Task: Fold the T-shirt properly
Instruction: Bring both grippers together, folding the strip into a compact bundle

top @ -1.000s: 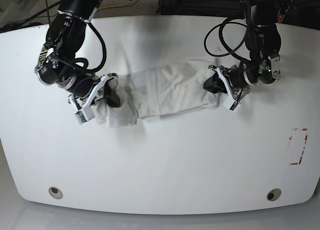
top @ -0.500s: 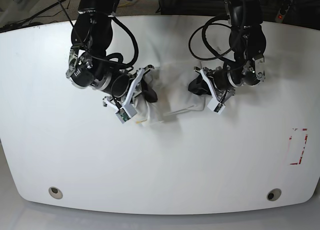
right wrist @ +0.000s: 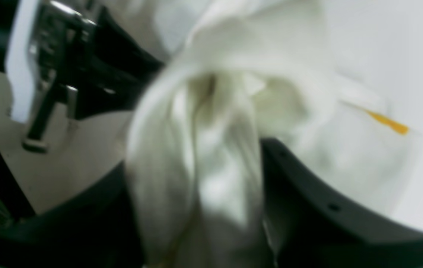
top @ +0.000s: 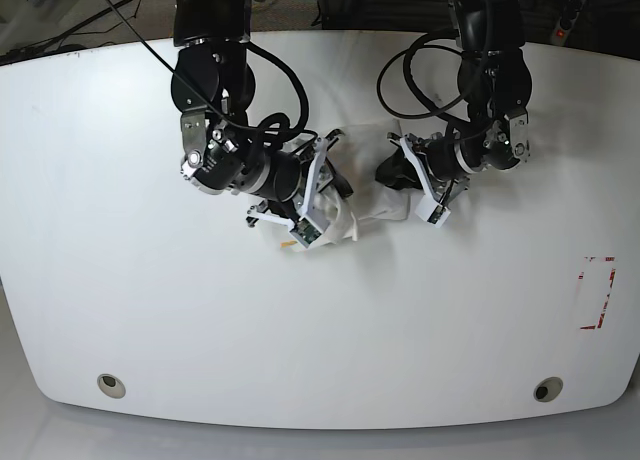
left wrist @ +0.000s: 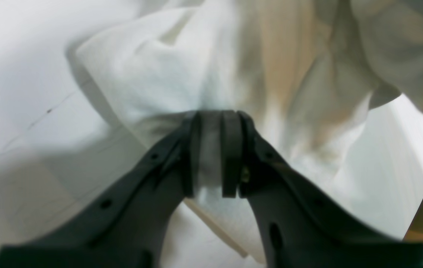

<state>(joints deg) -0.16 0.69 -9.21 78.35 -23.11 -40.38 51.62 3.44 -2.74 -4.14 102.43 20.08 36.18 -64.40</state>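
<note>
**T-shirt bunched between two arms, fold at risk of springing back**

The white tabletop [top: 300, 360] ran well beyond the work on the near side. Over it reached the right arm [top: 215, 80] and the left arm [top: 500, 70], their tips close together. The T-shirt [top: 368, 160] lay beneath both, towards the far side, gathered into a compact, rumpled bundle.

Right end effector [right wrist: 196, 167]: fingers spread, a thick hump of cloth standing between them; no firm pinch seen. Left end effector [left wrist: 213, 152]: fingertips a narrow gap apart, over cloth, with fabric showing through the gap; no clear grip there either.

Judged the step to be laying one folded part over the rest. Main risk: the soft hump could slump or unroll once the right fingers drew off, or cling to them and drag the layers askew. Second: with tips so near, a sideways move might knock one arm against the other. Third: creases under the left fingertips could set a crooked edge.

Smallest detail: an orange mark [right wrist: 386, 121] on the cloth.
</note>
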